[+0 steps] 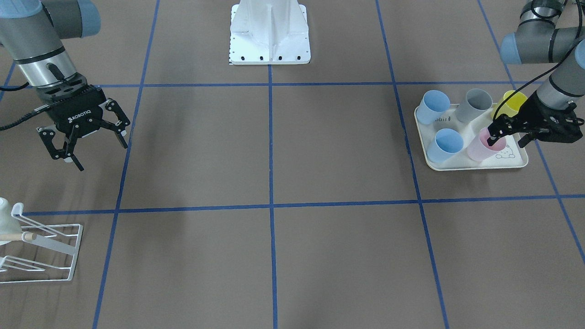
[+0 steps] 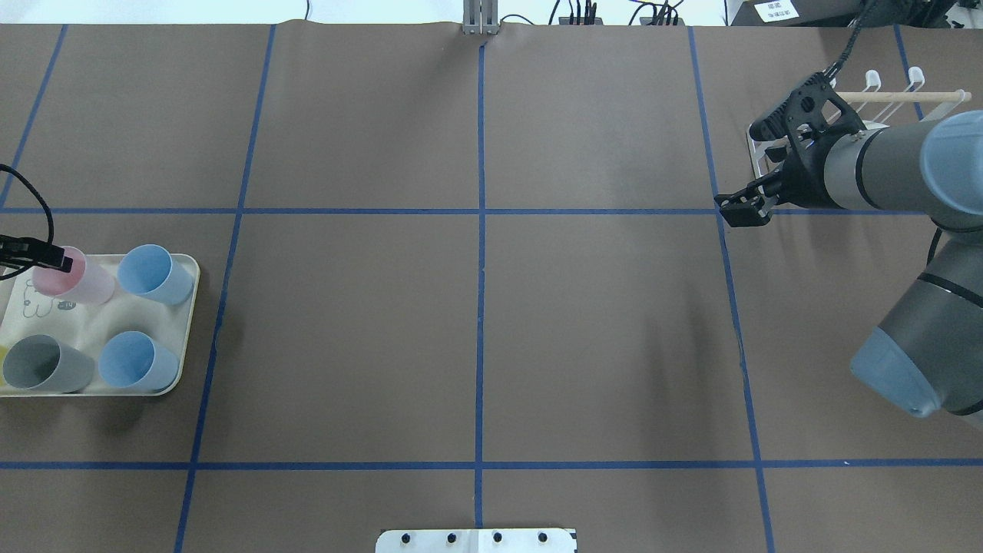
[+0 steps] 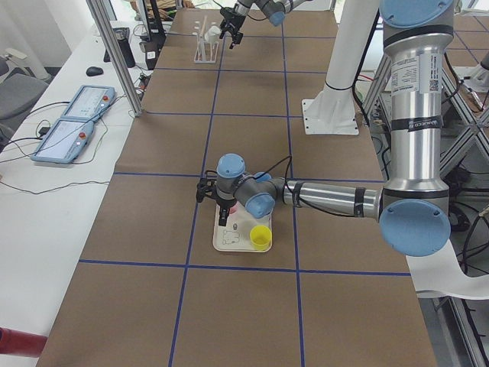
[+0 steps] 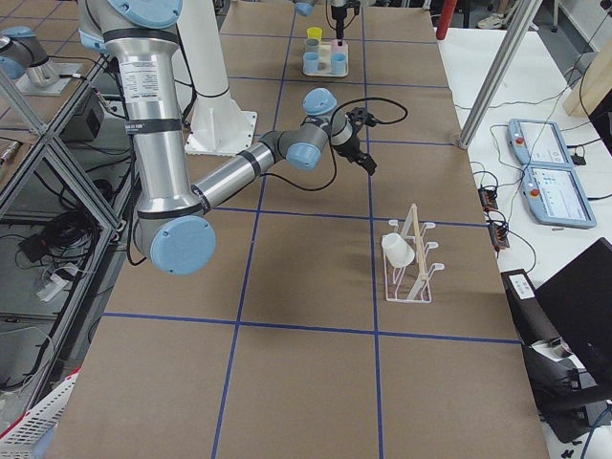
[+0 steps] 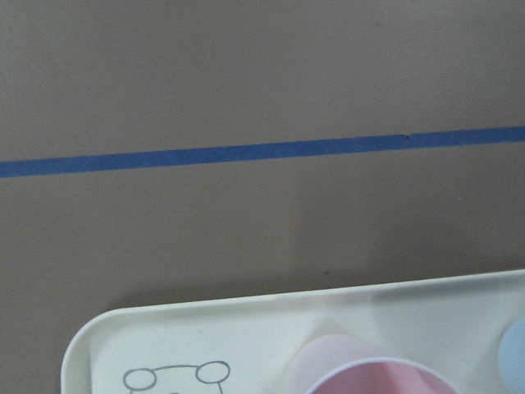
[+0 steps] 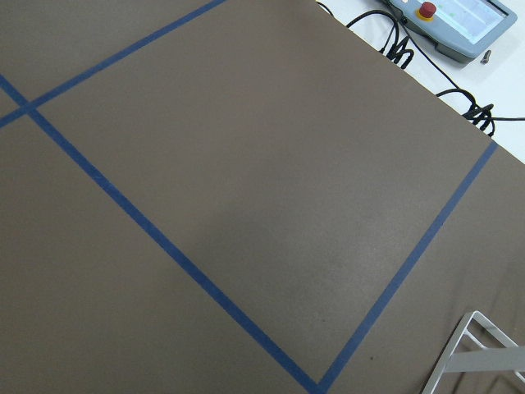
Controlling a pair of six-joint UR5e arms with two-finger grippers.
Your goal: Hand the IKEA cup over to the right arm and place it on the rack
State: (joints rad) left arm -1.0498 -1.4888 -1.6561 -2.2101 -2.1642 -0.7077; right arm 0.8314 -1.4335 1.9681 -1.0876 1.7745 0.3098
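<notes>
On the cream tray (image 1: 475, 167), at the left arm's end of the table (image 1: 320, 160), the pink cup (image 1: 480, 151) stands upright, mouth up. A blue cup (image 1: 447, 145) is just beside it.

The left claw (image 1: 494, 133) sits at the pink cup's rim; it has not bitten yet. The right claw (image 1: 103, 157) hangs wide open, well apart from the tray and near the rack (image 1: 54, 243), which carries one white cup (image 4: 397, 251).

Expect a light, stiff plastic tumbler. The smooth, tapered wall is likely slippery; it isn't fragile but may flex under a hard squeeze.

Pinch the wall at the rim, one finger in and one out, with gentle force. Leave the lower body bare so the right claw has room at hand-over.
</notes>
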